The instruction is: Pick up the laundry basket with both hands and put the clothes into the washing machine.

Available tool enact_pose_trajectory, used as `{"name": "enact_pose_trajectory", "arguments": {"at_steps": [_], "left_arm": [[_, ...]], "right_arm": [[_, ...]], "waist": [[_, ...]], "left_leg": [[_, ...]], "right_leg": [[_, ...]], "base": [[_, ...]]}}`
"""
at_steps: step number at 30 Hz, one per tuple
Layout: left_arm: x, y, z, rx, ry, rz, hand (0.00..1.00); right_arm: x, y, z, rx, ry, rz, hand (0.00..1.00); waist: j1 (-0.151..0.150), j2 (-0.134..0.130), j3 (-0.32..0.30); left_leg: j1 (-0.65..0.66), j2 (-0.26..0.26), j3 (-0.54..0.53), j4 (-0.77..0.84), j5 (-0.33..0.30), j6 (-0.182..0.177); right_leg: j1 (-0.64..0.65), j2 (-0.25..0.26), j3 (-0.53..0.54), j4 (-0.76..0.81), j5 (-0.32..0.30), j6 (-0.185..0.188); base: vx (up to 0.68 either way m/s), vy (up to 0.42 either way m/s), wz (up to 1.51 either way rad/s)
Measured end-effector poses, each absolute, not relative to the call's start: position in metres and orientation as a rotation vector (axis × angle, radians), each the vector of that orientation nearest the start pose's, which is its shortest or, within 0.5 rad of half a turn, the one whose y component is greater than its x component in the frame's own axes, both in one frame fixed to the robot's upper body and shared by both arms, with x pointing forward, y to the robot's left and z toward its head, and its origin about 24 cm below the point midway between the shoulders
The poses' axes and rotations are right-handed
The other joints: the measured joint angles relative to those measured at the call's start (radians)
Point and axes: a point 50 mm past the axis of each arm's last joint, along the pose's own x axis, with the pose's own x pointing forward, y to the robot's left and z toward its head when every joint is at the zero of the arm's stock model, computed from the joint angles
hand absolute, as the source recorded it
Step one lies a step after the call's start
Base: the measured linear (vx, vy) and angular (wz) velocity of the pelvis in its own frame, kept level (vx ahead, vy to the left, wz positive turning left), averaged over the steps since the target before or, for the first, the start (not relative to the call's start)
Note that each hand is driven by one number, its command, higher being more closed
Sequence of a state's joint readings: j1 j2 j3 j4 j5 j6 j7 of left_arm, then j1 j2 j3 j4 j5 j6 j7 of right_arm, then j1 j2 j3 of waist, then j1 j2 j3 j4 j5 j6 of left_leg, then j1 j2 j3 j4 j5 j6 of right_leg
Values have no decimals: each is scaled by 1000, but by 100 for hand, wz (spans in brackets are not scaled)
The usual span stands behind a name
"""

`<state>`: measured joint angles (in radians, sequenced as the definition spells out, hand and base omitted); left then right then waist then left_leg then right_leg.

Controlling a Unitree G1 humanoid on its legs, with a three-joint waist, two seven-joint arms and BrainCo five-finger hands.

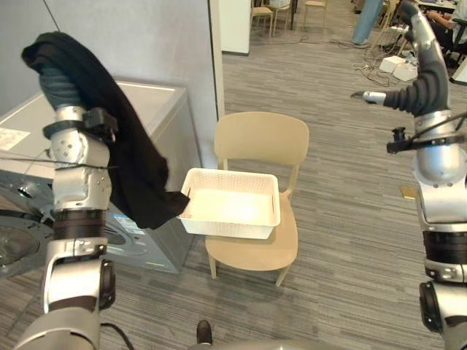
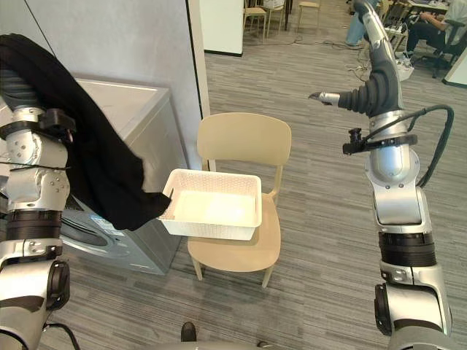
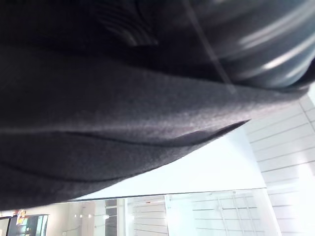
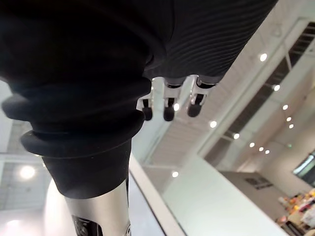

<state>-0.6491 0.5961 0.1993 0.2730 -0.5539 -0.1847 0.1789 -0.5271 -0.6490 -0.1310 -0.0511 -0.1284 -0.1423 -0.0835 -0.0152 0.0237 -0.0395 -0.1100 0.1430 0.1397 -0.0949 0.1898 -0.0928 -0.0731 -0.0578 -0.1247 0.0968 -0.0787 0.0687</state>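
A black garment [image 1: 124, 146] hangs over my raised left hand [image 1: 57, 84] and down the forearm, its lower end brushing the left rim of the white laundry basket [image 1: 226, 226]. The same cloth [image 3: 98, 123] lies across the left wrist view and hides that hand's fingers. The basket stands on a beige chair [image 1: 263, 138] and nothing shows inside it. At the left is the washing machine [image 1: 157, 109], with its round door [image 1: 14, 248] swung open. My right hand [image 1: 423, 58] is lifted high at the right, well away from the basket, its fingers [image 4: 167, 105] relaxed and holding nothing.
A grey partition wall [image 1: 146, 36] stands behind the machine. More chairs [image 1: 263, 11] and a seated person [image 2: 430, 22] are far back, with cables and boxes [image 1: 394, 65] on the floor. A small flat object [image 1: 407, 192] lies on the floor right of the chair.
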Motion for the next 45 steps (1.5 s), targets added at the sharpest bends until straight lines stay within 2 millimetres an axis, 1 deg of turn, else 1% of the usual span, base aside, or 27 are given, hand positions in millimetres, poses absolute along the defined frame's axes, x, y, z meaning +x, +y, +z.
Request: {"name": "enact_pose_trajectory", "arguments": {"at_steps": [4, 5, 6, 7, 11, 12, 14, 17, 20, 21, 23, 27, 30, 31, 32, 33, 35, 36, 37, 38, 39, 40, 41, 42, 43, 44, 45], "left_arm": [[317, 296, 242, -110, -663, 343, 100], [314, 298, 245, -114, -680, 351, 100], [313, 298, 247, -113, -689, 351, 100], [311, 298, 252, -101, -705, 348, 100], [301, 297, 270, -60, -784, 324, 100], [300, 295, 272, -60, -797, 318, 100], [296, 290, 279, -56, -833, 297, 100], [293, 286, 285, -56, -866, 287, 100], [289, 282, 290, -50, -901, 275, 100], [288, 281, 291, -51, -907, 274, 100], [284, 277, 296, -48, -938, 256, 100], [278, 271, 303, -44, -982, 233, 100], [276, 271, 303, -45, -990, 250, 100], [275, 271, 303, -44, -994, 246, 100], [273, 269, 302, -44, -999, 243, 100], [272, 266, 299, -57, -1000, 243, 100], [270, 263, 292, -74, -995, 248, 100], [267, 264, 287, -71, -988, 252, 100], [259, 270, 280, -52, -983, 277, 100], [259, 270, 278, -48, -978, 276, 100], [261, 266, 276, -41, -967, 260, 100], [262, 265, 275, -36, -959, 249, 100], [263, 263, 274, -33, -956, 240, 100], [264, 261, 274, -25, -950, 219, 100], [266, 258, 271, -7, -935, 197, 100], [268, 257, 268, -2, -913, 188, 100], [270, 256, 266, 3, -895, 184, 100]], "right_arm": [[293, -243, 244, -674, -708, -213, 0], [294, -241, 230, -618, -664, -179, 0], [294, -240, 224, -592, -645, -163, 0], [294, -237, 211, -537, -607, -130, 0], [293, -211, 167, -414, -484, 11, 0], [292, -206, 162, -393, -469, 32, 0], [291, -183, 145, -316, -430, 117, 0], [289, -162, 134, -242, -407, 190, 0], [286, -147, 125, -176, -385, 240, 0], [286, -144, 125, -165, -382, 251, 0], [286, -132, 119, -137, -363, 300, 0], [284, -112, 109, -86, -327, 367, 0], [282, -100, 102, -66, -300, 406, 0], [283, -100, 99, -66, -286, 407, 0], [285, -104, 94, -72, -265, 397, 0], [284, -117, 89, -82, -243, 351, 0], [276, -139, 84, -100, -218, 264, 0], [269, -155, 82, -135, -211, 216, 0], [256, -178, 81, -199, -196, 150, 0], [249, -189, 81, -225, -191, 112, 0], [234, -207, 78, -258, -169, 55, 0], [221, -220, 70, -273, -127, 18, 0], [214, -224, 65, -286, -95, 12, 0], [204, -231, 56, -316, -43, 5, 0], [190, -232, 35, -319, 61, 6, 0], [178, -229, 13, -290, 158, 5, 0], [162, -221, -18, -325, 310, 40, 0]], "waist": [[4, 13, -9], [4, 13, -9], [4, 13, -9], [6, 13, -9], [6, 14, -10], [7, 15, -10], [7, 16, -11], [20, 16, -12], [37, 17, -12], [36, 17, -12], [38, 17, -13], [55, 16, -13], [73, 8, -11], [83, 2, -6], [82, -3, 0], [82, -10, 11], [79, -32, 35], [81, -48, 49], [83, -59, 58], [81, -63, 63], [68, -70, 77], [44, -61, 85], [25, -54, 88], [9, -44, 95], [2, -58, 109], [0, -66, 110], [-3, -76, 111]], "left_leg": [[0, -5, 0, 0, 0, 0], [0, -5, 0, 0, -4, -3], [0, -5, 0, 0, -6, -3], [0, -7, -1, 0, -10, -3], [-1, -15, -5, 0, -14, -3], [-1, -17, -7, 0, -14, -3], [-4, -23, -26, 0, -14, -3], [-14, -25, -54, 0, -14, -3], [-24, -29, -81, 0, -13, -3], [-27, -31, -89, 0, -13, -3], [-29, -43, -113, 0, -12, -2], [-40, -60, -156, 1, -9, 1], [-87, -77, -225, 48, -6, 5], [-112, -82, -251, 74, -6, 5], [-150, -89, -278, 109, -6, 4], [-172, -80, -257, 122, -32, 32], [-206, -35, -85, 200, -107, 132], [-230, 2, 1, 275, -139, 160], [-271, 55, 61, 447, -170, 177], [-281, 70, 65, 521, -196, 177], [-275, 100, 90, 613, -256, 172], [-256, 140, 125, 664, -310, 127], [-242, 153, 136, 670, -338, 80], [-236, 146, 135, 662, -398, 36], [-246, 104, 125, 693, -435, 63], [-252, 68, 123, 700, -459, 79], [-248, 33, 116, 706, -472, 102]], "right_leg": [[4, -4, 11, -22, 16, 5], [6, -4, 13, -31, 19, 7], [6, -4, 13, -31, 19, 7], [6, -6, 13, -31, 19, 8], [6, -14, 13, -31, 23, 10], [7, -16, 12, -31, 23, 10], [12, -17, -4, -31, 22, 12], [16, -21, -28, -30, 20, 13], [20, -22, -55, -26, 18, 13], [20, -23, -63, -24, 15, 13], [19, -32, -83, 6, -5, 18], [14, -47, -118, 63, -39, 20], [-10, -63, -168, 152, -97, 12], [-24, -67, -187, 187, -116, 8], [-29, -74, -240, 222, -140, -2], [-26, -87, -298, 262, -165, -16], [9, -100, -367, 266, -165, -18], [23, -116, -400, 271, -169, -23], [31, -133, -433, 287, -176, -34], [39, -142, -452, 296, -179, -33], [59, -166, -485, 320, -182, -28], [79, -182, -519, 341, -182, -27], [85, -191, -533, 359, -184, -25], [83, -212, -536, 398, -191, -12], [70, -269, -526, 470, -195, -6], [41, -316, -502, 539, -185, -21], [-9, -365, -463, 649, -133, -104]], "base": [[-5, 21, -8], [-16, 17, -4], [-19, 25, -3], [0, 0, 0], [1, 21, 1], [8, 22, 9], [8, 15, 18], [-1, 16, 24], [-1, 7, 26], [10, 6, 33], [15, 9, 36], [29, 2, 34], [-1, -26, 63], [-62, -85, 107], [-95, -79, 131], [-106, -77, 146], [-71, -42, 124], [-39, 15, 103], [-11, 61, 82], [15, 124, 75], [19, 172, 89], [12, 153, 95], [8, 206, 87], [26, 338, 68], [40, 407, 63], [103, 413, 68], [147, 325, 60]]}}
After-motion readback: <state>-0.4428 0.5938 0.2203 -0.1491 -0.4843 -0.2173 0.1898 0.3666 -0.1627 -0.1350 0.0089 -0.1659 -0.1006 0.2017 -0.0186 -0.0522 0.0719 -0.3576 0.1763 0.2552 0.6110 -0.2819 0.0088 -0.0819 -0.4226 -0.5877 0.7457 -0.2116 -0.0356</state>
